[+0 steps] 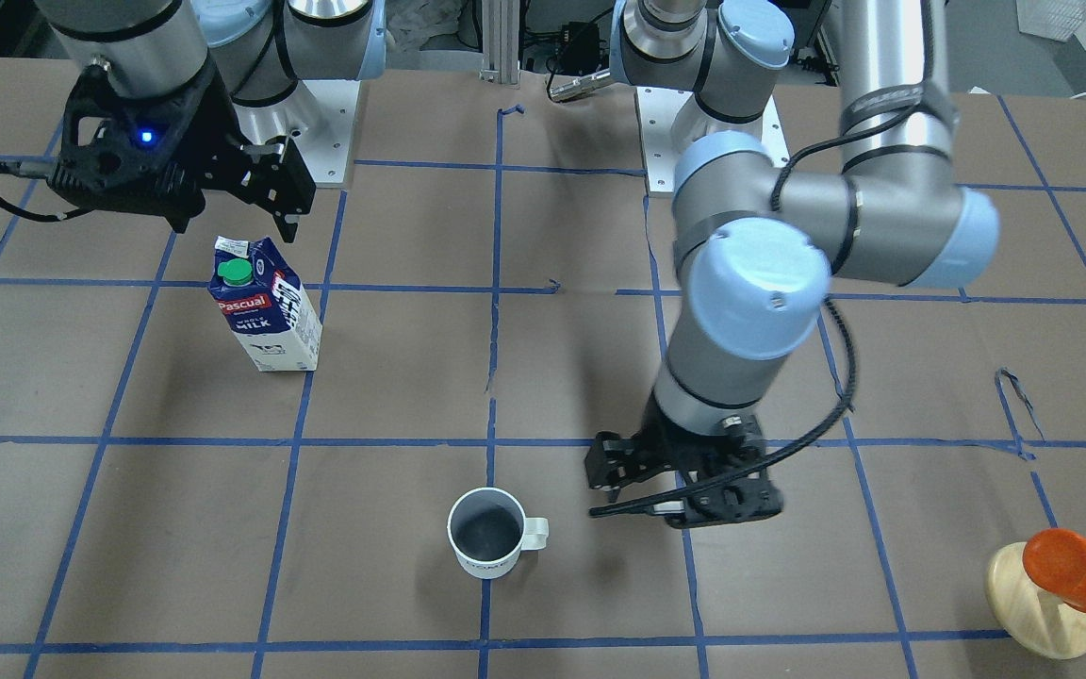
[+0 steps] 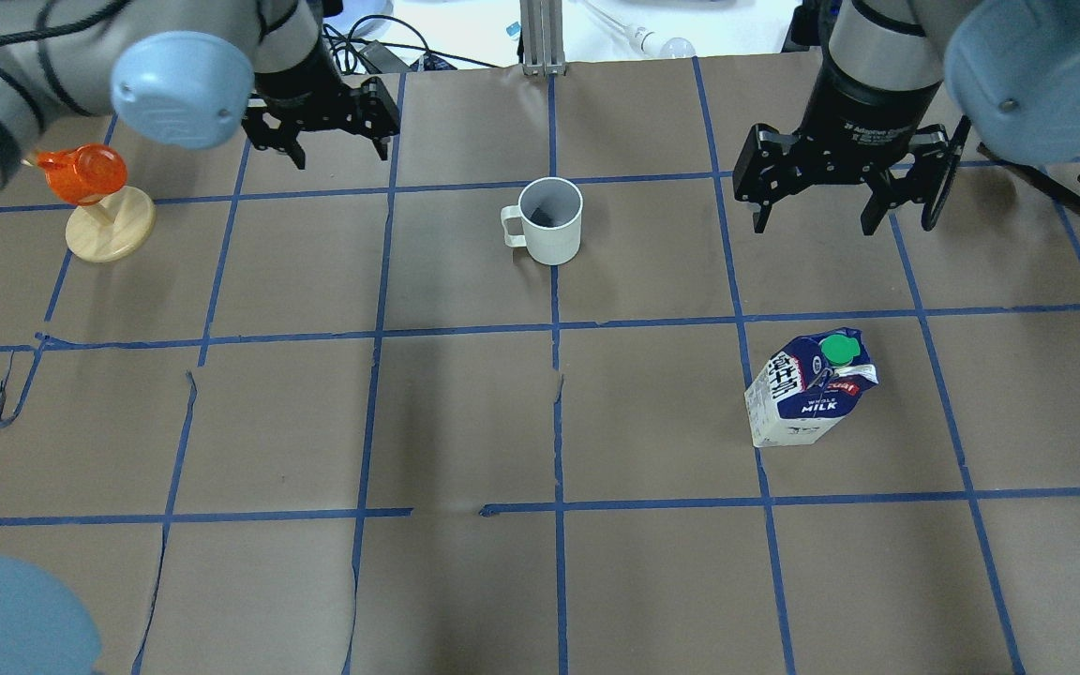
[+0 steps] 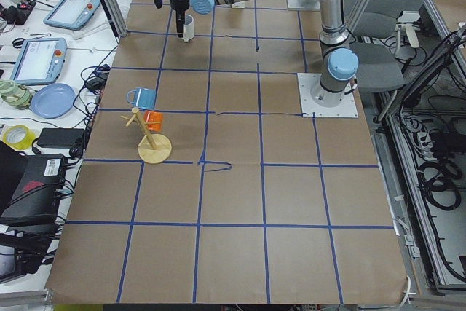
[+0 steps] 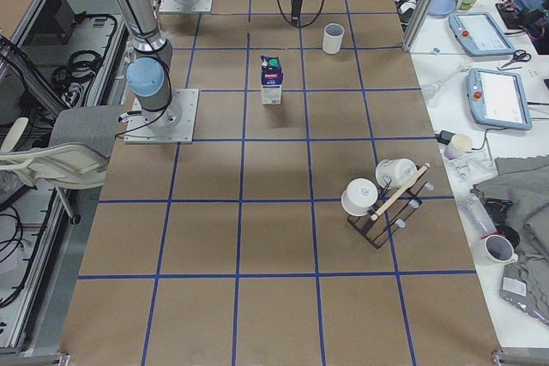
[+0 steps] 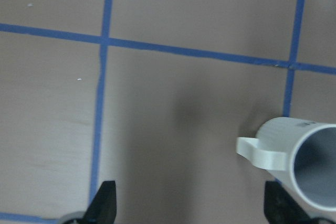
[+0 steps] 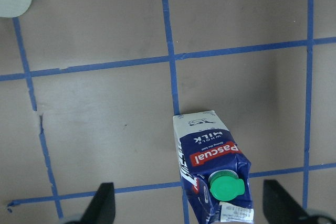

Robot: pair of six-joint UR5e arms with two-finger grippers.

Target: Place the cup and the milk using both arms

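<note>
The left gripper [image 2: 340, 155] is shown with its fingers spread wide and nothing held between them. It is raised off the brown paper-covered table [image 2: 465, 412]. The cup [image 2: 550, 220] stands upright near it, apart from it, on a line of the blue tape grid [image 2: 381, 281], with the handle turned toward this gripper. In the left wrist view the cup [image 5: 307, 163] is seen off to one side of the finger gap, only its handle reaching toward that gap.

The right gripper [image 2: 816, 225] is likewise spread and empty, and is held high over the table. The milk [image 2: 809, 389] stands upright below it, untouched, its green cap uppermost; in the right wrist view the carton [image 6: 212, 169] falls between the two fingers [image 6: 105, 205], nearer one of them. An orange cup on a wooden stand [image 2: 95, 202] is seen well apart at the table's left end.
</note>
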